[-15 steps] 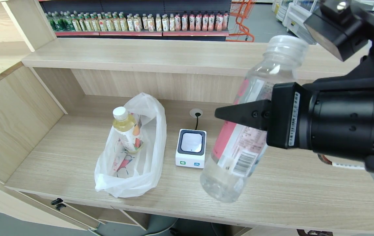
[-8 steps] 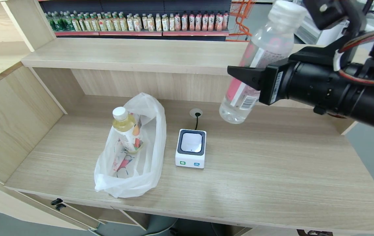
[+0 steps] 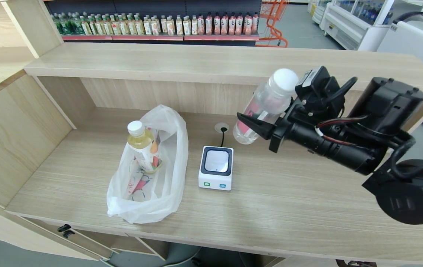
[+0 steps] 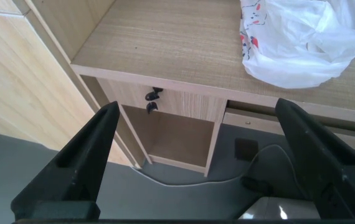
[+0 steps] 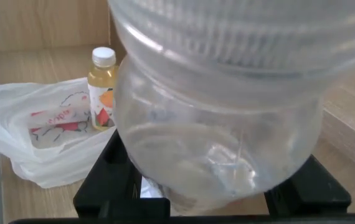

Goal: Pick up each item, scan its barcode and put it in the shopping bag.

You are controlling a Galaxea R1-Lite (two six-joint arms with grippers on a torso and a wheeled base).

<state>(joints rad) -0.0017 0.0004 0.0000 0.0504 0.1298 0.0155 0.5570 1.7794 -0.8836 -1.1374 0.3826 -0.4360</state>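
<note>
Near scanner (image 3: 216,167), bottle (image 3: 261,105) tilted, cap (image 3: 285,79) up

The table (image 3: 308,207) has a pale wood-grain surface, matt and smooth. The shopping bag (image 3: 176,163) is thin, wrinkled, half-transparent white plastic with a light shine, and the water bottle (image 3: 261,107) is clear glossy plastic. The scanner (image 3: 216,167) is smooth white plastic with a dark glossy window; the right gripper (image 3: 251,122) looks matt black.

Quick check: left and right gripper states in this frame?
Left gripper: open, holding nothing.
Right gripper: closed on the clear bottle.
</note>
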